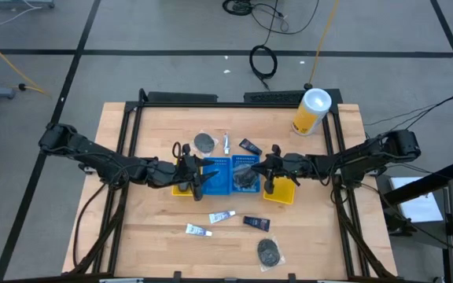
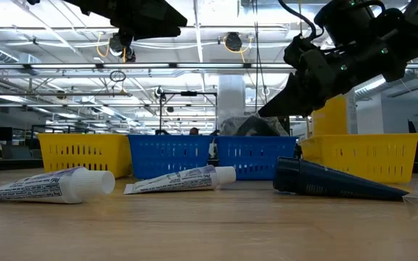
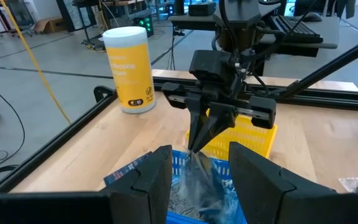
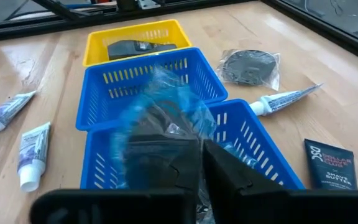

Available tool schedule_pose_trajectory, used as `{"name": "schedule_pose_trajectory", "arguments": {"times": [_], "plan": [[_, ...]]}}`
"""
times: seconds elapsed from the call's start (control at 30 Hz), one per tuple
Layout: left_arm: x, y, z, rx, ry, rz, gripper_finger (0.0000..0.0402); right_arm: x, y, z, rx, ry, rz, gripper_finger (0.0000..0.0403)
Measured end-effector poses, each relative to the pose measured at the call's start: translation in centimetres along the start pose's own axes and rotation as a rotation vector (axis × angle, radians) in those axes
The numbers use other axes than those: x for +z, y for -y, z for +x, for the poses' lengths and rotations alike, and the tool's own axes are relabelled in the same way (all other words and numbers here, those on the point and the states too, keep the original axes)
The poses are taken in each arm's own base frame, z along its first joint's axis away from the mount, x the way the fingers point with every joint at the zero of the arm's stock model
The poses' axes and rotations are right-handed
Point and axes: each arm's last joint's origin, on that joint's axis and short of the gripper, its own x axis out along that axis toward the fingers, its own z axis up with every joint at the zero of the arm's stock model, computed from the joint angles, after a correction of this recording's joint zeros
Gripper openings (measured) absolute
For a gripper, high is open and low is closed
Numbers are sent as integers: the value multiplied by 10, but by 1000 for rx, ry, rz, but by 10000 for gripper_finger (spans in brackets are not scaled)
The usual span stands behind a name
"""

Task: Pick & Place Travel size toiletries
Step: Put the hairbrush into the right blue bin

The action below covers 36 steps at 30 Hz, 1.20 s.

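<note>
Nearest the low camera, two white tubes [image 2: 49, 185] [image 2: 183, 179] lie on their sides on the bench [image 2: 209, 225], with a dark navy packet [image 2: 332, 181] beside them to the right. From above, a clear-wrapped grey bundle [image 1: 269, 251] rests close to the front edge of the bench, near those tubes.

At the middle of the bench stand two blue bins [image 1: 220, 174] side by side, with a yellow bin [image 1: 280, 192] at the right end and another yellow bin [image 1: 181, 189] at the left end. The right pincer [image 1: 269, 170] hangs over the right-hand blue bin, its fingers pinched together on the crinkled clear wrap of a round bundle [image 4: 166, 118] that sits partly in that bin. The left pincer [image 1: 197, 174] hovers over the left-hand blue bin with its fingers [image 3: 157, 177] apart, holding nothing.

Behind the bins lie another wrapped bundle [image 1: 204, 142], a white tube [image 1: 226, 143] and a navy packet [image 1: 249, 146]. A large yellow canister [image 1: 312, 111] with a white lid stands upright at the far right corner.
</note>
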Motion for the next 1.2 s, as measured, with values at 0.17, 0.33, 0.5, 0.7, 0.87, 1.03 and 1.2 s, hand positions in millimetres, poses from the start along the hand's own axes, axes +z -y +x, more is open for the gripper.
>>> {"name": "schedule_pose_trajectory", "arguments": {"times": [0.17, 0.33, 0.5, 0.7, 0.87, 1.03, 1.2], "plan": [[0, 0, 0, 0, -1, 0, 159, 0, 0, 0, -4, 1, -1, 77], [0, 0, 0, 0, -2, 1, 159, 3, 1, 0, -6, 29, -13, 127], [-1, 0, 0, 1, -8, 4, 159, 12, -4, -4, 30, 100, -45, 145], [-2, 0, 0, 2, -16, 9, 159, 14, -32, -17, 189, 130, -150, 133], [-2, 0, 0, 3, -21, 11, 159, 7, -63, -30, 386, 110, -142, 127], [-2, 0, 0, 3, -21, 11, 159, -4, -94, -48, 537, 64, -105, 134], [-2, 0, 0, 3, -21, 11, 159, -14, -119, -67, 633, 22, -55, 135]]}}
